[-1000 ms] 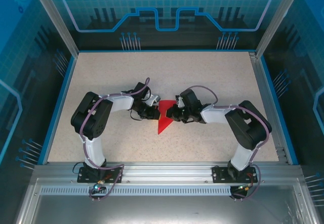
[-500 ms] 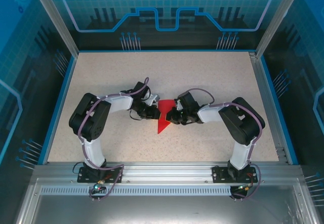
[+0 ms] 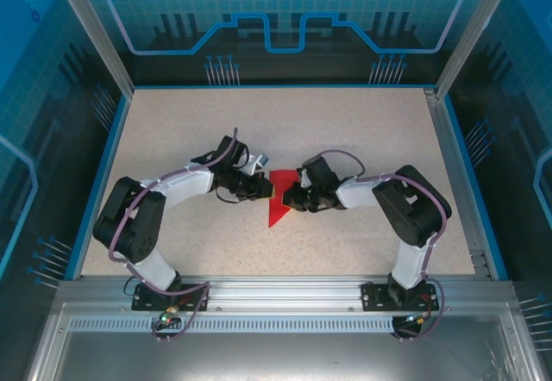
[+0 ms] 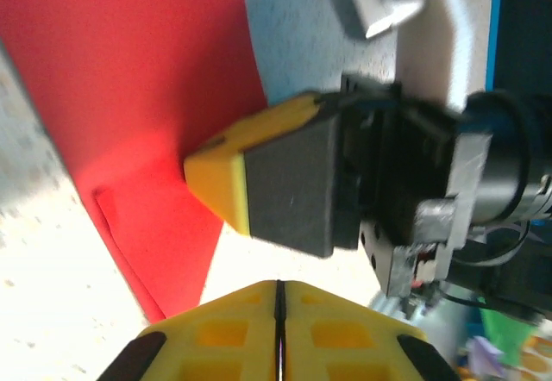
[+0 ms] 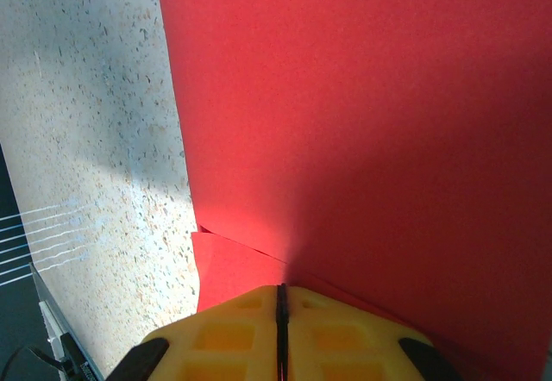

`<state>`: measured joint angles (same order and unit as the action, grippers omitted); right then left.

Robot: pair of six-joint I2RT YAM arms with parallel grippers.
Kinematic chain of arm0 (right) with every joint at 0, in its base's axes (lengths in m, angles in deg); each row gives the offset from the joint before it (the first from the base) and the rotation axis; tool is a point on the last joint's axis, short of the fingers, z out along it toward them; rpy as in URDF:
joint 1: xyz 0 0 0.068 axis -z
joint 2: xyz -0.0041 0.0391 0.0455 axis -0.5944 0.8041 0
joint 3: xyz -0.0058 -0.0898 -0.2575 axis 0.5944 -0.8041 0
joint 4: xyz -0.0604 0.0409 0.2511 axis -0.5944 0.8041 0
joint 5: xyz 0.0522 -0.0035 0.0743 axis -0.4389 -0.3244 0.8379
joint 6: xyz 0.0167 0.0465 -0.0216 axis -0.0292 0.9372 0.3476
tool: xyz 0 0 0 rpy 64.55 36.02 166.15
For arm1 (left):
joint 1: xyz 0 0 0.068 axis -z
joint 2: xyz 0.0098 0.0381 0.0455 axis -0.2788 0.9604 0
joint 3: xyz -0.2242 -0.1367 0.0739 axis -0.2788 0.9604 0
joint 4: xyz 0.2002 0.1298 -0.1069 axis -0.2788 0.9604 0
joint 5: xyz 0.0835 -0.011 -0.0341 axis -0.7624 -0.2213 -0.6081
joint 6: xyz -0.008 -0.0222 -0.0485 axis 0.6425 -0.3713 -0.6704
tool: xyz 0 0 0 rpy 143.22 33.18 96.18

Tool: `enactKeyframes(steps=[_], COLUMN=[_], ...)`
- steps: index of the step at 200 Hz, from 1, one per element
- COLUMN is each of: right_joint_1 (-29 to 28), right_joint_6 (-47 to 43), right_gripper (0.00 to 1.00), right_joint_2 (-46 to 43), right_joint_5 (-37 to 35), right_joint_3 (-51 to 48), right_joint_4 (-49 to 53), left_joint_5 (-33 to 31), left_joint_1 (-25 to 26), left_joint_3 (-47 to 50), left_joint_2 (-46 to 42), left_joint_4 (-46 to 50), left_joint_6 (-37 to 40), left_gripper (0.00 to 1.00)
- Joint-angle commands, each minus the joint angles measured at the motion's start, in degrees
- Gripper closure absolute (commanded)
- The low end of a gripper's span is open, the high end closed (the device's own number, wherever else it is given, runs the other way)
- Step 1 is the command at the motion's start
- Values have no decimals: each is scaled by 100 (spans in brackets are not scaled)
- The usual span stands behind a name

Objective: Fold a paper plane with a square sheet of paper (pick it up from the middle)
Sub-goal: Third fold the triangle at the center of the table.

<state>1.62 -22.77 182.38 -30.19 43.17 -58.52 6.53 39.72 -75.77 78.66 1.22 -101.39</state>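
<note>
Paper plane [image 3: 278, 207] on table [image 3: 362, 131], left gripper [image 3: 269, 190] and right gripper [image 3: 288, 198] closed

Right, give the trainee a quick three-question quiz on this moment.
1. True or false: the left gripper and the right gripper are both shut.
2. In the top view, which way does the narrow tip of the red paper point? A: toward the near edge of the table. B: toward its far edge. C: toward its left edge.
3. In the left wrist view, what does the right gripper's yellow fingertip touch?
Key: 1 true; 2 A; 3 the red paper.
</note>
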Motion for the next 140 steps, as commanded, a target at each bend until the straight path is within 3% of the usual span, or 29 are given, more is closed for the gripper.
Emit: enactKeyframes(steps=[1, 42, 140], right_joint_1=[-21, -15, -12], right_joint_6=[2, 1, -47], right_gripper=[90, 90, 89], right_joint_2=[-20, -73, -140], right_joint_5=[-100, -39, -4], right_joint_3=[26, 113, 244], right_joint_4=[298, 341, 459], left_joint_5=[754, 910, 313], left_joint_1=[79, 282, 378], left_joint_3=[226, 217, 174], left_joint_2=[104, 393, 1074], left_joint_4=[-201, -327, 114], left_joint_6=[-374, -361, -19], left_gripper=[92, 91, 92])
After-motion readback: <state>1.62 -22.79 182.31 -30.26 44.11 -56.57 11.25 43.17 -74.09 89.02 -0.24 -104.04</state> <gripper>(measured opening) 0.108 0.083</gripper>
